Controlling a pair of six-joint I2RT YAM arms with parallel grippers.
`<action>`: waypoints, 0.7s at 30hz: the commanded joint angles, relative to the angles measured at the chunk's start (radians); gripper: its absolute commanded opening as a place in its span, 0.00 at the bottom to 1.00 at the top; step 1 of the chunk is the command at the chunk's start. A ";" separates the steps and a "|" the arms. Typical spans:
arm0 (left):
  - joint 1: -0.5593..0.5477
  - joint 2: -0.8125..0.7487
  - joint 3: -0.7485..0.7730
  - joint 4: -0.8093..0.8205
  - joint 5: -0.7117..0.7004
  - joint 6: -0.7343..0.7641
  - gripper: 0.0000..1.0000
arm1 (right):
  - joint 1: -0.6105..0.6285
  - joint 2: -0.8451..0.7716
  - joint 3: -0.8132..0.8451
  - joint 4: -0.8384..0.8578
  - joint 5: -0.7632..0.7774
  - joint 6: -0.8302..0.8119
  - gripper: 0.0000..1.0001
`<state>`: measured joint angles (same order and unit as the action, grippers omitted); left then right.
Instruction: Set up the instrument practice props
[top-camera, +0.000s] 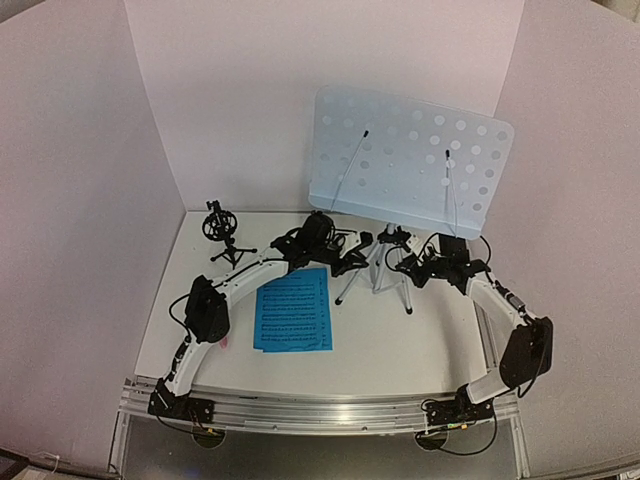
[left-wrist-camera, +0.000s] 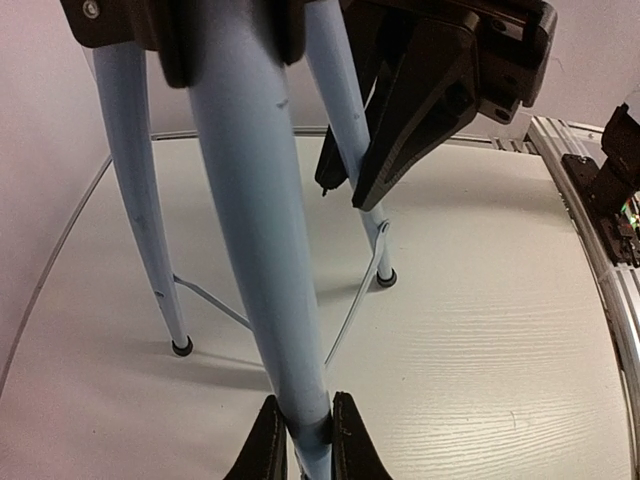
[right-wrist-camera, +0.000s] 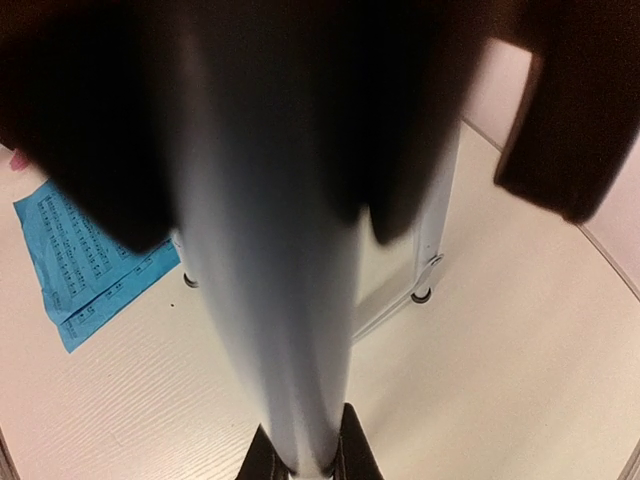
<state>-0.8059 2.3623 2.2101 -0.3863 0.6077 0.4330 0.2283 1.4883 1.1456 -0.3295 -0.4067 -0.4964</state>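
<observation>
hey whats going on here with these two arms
Both arms are holding the music stand by its tripod. The left gripper is shut on one leg and the right gripper on another, with the stand upright on the table. The blue sheet music lies flat in front of it, not yet on the stand. The black mic holder stands at the back left.

The right pincer (right-wrist-camera: 305, 462) is clamped on a pale silvery-blue metal tripod leg (right-wrist-camera: 285, 300) that fills the centre, blurred. To its left a blue sheet-music page (right-wrist-camera: 85, 255) lies flat on the white wood-grain worktop (right-wrist-camera: 500, 400) — a second leg's black rubber foot (right-wrist-camera: 422, 296) stands behind.
</observation>
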 joint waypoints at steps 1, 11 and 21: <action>0.090 -0.103 -0.016 -0.244 -0.099 0.100 0.00 | -0.157 -0.025 0.062 -0.135 0.174 0.030 0.00; 0.081 -0.120 -0.075 -0.233 -0.079 0.060 0.00 | -0.186 -0.050 0.051 -0.206 0.203 -0.055 0.00; 0.063 -0.125 -0.130 -0.208 -0.094 0.057 0.00 | -0.263 -0.061 0.051 -0.255 0.204 -0.120 0.00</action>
<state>-0.8268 2.3160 2.1250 -0.3776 0.6188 0.4175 0.1817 1.4799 1.1590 -0.4470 -0.4783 -0.6320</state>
